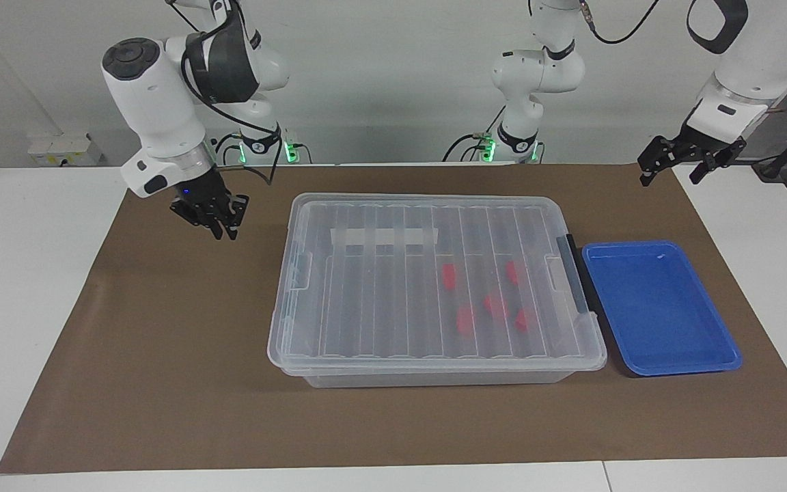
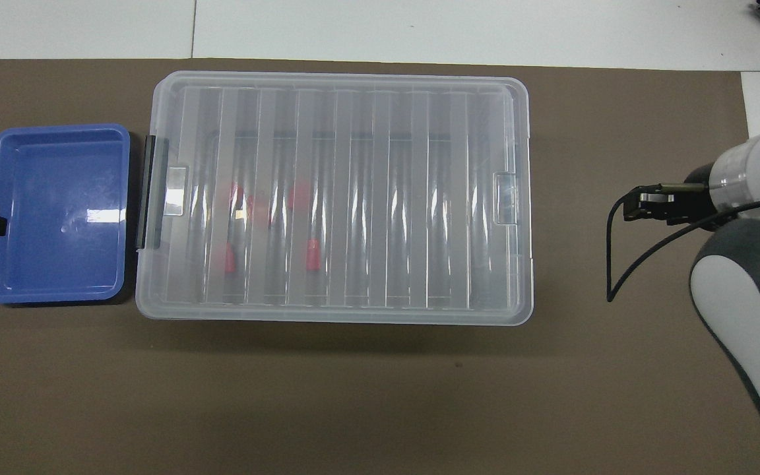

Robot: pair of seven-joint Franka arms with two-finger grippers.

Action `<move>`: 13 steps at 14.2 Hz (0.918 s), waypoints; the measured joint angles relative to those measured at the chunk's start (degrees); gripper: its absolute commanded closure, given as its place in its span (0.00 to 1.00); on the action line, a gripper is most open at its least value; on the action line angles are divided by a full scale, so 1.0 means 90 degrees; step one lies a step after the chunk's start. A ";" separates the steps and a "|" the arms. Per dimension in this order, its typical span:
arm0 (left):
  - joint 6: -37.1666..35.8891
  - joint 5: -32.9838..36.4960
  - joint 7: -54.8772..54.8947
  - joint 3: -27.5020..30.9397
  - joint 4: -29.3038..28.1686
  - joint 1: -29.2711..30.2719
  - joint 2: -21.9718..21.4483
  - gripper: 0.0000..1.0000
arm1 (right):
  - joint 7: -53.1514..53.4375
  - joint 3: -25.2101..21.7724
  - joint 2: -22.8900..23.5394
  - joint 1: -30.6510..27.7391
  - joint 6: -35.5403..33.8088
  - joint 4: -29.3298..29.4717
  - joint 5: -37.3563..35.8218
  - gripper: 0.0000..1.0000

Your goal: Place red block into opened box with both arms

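From my seat the clear box (image 1: 434,287) sits mid-mat with its ribbed lid on, white tape strip and black end handle showing. Five small bright red blocks (image 1: 449,275) lie inside, blurry through the lid, bunched toward the left arm's end near the blue tray (image 1: 660,307). My right gripper (image 1: 219,222) hangs over bare mat beside the box; can't tell its fingers. Left gripper (image 1: 670,164) hangs spread wide, empty, over the mat's corner.
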 measured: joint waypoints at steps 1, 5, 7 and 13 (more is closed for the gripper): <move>0.0000 0.0000 0.0000 0.0000 0.0000 0.0000 0.0000 0.00 | 0.0001 0.0000 -0.0008 -0.0023 -0.0217 0.0182 -0.0027 0.00; 0.0001 0.0000 0.0000 0.0000 0.0000 0.0000 0.0000 0.00 | 0.0004 0.0000 -0.0016 -0.0047 -0.0916 0.0845 -0.0038 0.00; 0.0002 0.0000 0.0000 0.0000 0.0000 0.0000 0.0000 0.00 | 0.0004 0.0001 -0.0006 -0.0046 -0.1203 0.1093 -0.0038 0.00; 0.0002 0.0000 0.0000 0.0000 0.0000 0.0000 0.0000 0.00 | 0.0006 0.0021 0.0026 -0.0044 -0.1539 0.1220 -0.0033 0.00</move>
